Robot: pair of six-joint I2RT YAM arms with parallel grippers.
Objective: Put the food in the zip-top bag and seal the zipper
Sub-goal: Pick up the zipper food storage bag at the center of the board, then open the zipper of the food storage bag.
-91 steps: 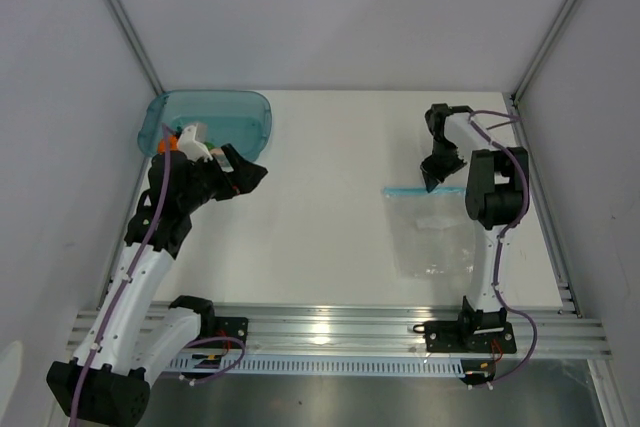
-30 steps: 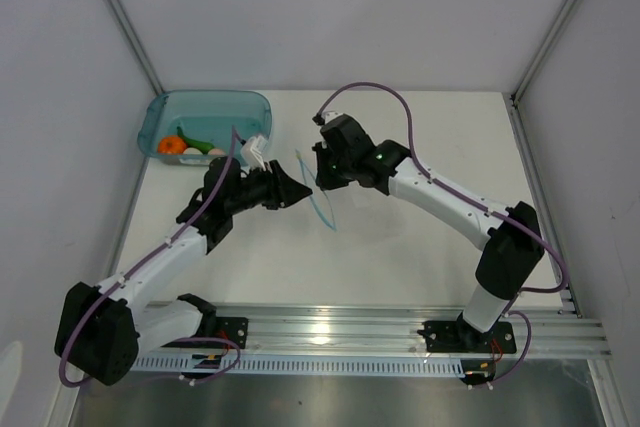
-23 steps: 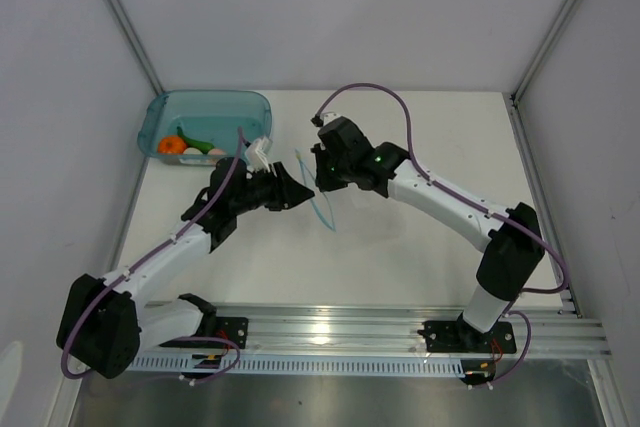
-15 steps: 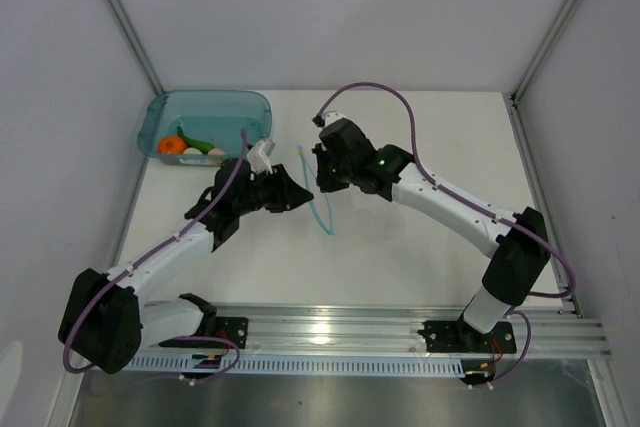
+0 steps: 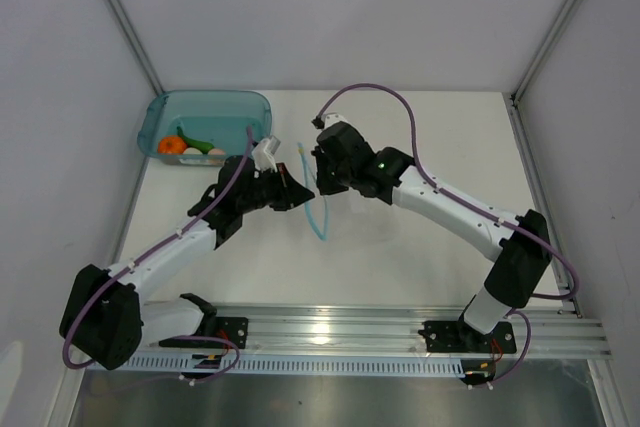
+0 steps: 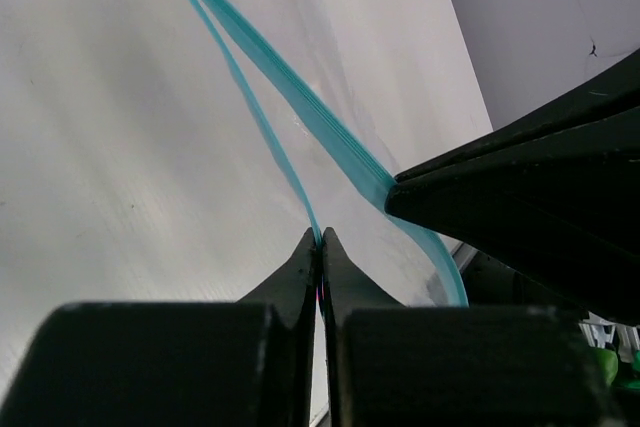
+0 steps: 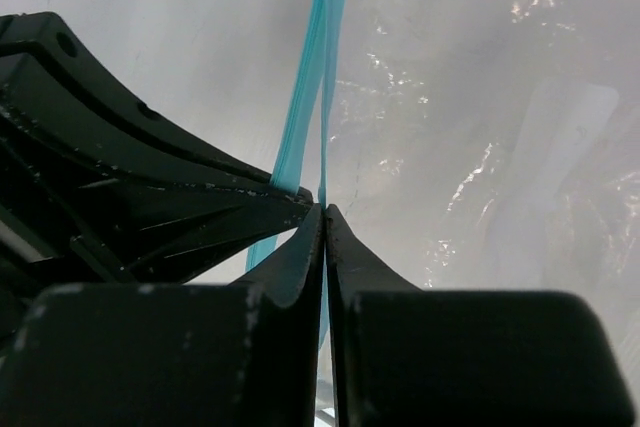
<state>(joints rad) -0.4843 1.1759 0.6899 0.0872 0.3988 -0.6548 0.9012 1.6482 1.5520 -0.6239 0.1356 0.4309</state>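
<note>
The white bench [image 5: 400,267] carries a teal translucent rectangular tub [image 5: 205,107] at its far left corner. Just to the right of that tub, both arms meet over the small clear floppy plastic zip-top bag [image 7: 480,147], which hangs edge-on between them.

The left tool [image 6: 319,247], on the tub's side of the bag, is pinched fully closed on one lip of the thin light-blue zipper [image 6: 300,107]. The right tool [image 7: 325,222], on the side away from the tub, is likewise clamped tight on what looks like the other lip, so the mouth stands slightly parted.

Inside the tub lie the orange round fruit [image 5: 171,144], the slim green vegetable [image 5: 198,143] and the cream-white egg-like lump [image 5: 214,153].

By my reading the task is at an early stage: the bag is gripped for opening, nothing is loaded, and filling and sealing remain.
</note>
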